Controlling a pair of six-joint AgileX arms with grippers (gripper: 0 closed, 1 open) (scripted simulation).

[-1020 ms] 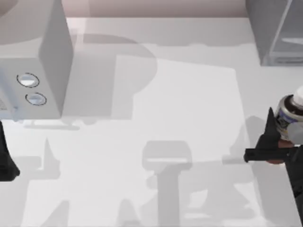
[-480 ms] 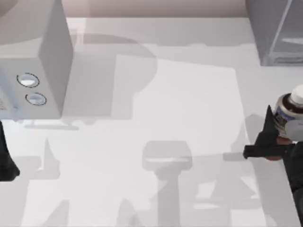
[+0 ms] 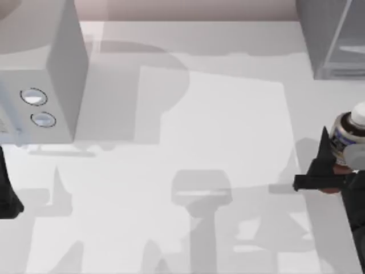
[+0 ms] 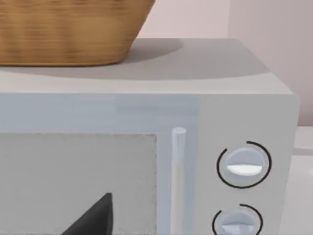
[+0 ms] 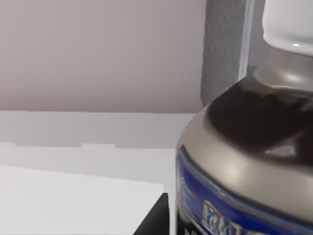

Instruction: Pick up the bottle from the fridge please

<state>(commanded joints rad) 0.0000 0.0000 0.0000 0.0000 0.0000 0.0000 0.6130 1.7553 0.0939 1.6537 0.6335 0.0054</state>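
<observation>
Fingers [image 3: 324, 149] of the right gripper [image 3: 336, 165] are closed on the bottle [image 3: 349, 136] at the right edge of the top view, a little below the middle. One dark finger is seen against the left side of the bottle; the other is hidden. The white cap and the blue label band are seen close up in the right wrist view, and the bottle is held clear of the fridge [image 3: 333, 37], which is found in the upper right corner. The left gripper [image 3: 7, 194] is parked at the lower left edge; whether its fingers are open cannot be told. Farther up at the left, the microwave [image 3: 43, 68] with two round dials is placed, and a woven basket [image 4: 68, 29] is set on its top.
</observation>
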